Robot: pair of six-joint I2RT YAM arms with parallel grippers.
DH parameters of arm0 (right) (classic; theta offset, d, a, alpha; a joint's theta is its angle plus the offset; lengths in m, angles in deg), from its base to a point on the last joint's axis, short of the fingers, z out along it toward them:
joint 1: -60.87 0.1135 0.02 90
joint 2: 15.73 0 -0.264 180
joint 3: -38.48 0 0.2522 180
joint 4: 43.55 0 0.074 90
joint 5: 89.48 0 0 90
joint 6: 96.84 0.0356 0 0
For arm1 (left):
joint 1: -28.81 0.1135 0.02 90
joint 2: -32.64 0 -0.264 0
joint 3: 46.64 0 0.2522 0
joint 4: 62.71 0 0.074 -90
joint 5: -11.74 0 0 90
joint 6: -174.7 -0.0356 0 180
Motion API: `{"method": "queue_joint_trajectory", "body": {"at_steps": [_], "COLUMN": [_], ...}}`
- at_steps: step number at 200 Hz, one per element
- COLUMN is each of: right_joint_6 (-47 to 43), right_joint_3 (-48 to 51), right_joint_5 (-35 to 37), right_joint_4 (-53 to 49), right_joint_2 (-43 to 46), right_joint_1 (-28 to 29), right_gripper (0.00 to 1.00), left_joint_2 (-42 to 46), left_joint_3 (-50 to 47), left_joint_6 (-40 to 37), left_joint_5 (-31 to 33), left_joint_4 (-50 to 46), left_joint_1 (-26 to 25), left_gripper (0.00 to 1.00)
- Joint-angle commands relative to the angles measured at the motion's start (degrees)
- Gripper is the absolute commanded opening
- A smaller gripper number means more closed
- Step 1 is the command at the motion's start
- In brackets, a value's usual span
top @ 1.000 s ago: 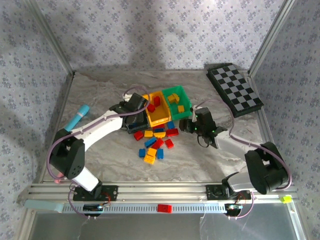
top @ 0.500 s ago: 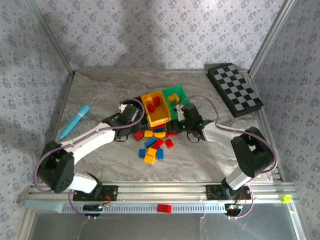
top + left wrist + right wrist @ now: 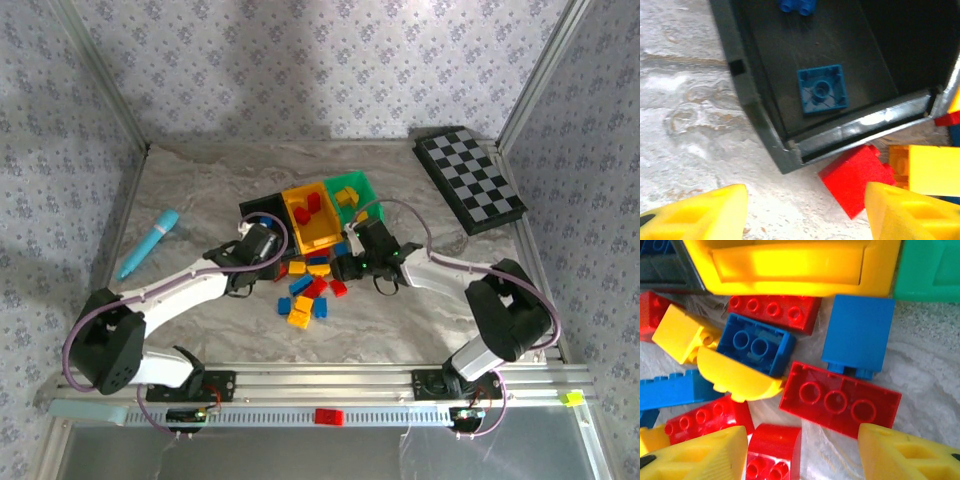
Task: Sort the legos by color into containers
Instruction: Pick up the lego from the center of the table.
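Several red, blue and yellow-orange legos lie in a pile in front of three bins. The black bin holds a blue brick. Red bricks lie in the yellow bin, and yellow ones in the green bin. My left gripper is open at the black bin's near corner, with a red brick just inside its right finger. My right gripper hangs open over the pile. A rounded red brick lies by its left finger, and a long red brick is upside down ahead.
A cyan marker pen lies at the left. At the back right corner rests a black-and-grey checkerboard. One red brick sits on the front rail. A blue brick lies against the yellow bin, with the green bin beside it.
My left gripper has drawn back from over the black bin to its near corner. My right gripper has swung left from the pile's right side to above the bricks.
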Motion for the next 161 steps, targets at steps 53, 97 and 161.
{"method": "queue_joint_trajectory", "body": {"at_steps": [53, 97, 161], "right_joint_6": [-1.1, 2.1, 5.1], "right_joint_3": [-5.1, -5.9, -7.2], "right_joint_5": [-1.8, -1.4, 4.8], "right_joint_4": [-14.4, -16.0, -15.9], "right_joint_2": [3.2, 2.7, -0.8], "right_joint_1": [7.9, 12.5, 16.9], "right_gripper": [0.62, 0.62, 0.62], "left_joint_2": [3.9, 4.4, 2.7], "left_joint_3": [-4.4, -3.9, -3.5], "left_joint_6": [-1.0, 3.3, 2.9], "left_joint_5": [-0.5, 7.2, 6.2], "left_joint_4": [3.4, 0.8, 2.3], "left_joint_1": [-1.8, -1.1, -0.9], "left_gripper": [0.63, 0.62, 0.61]}}
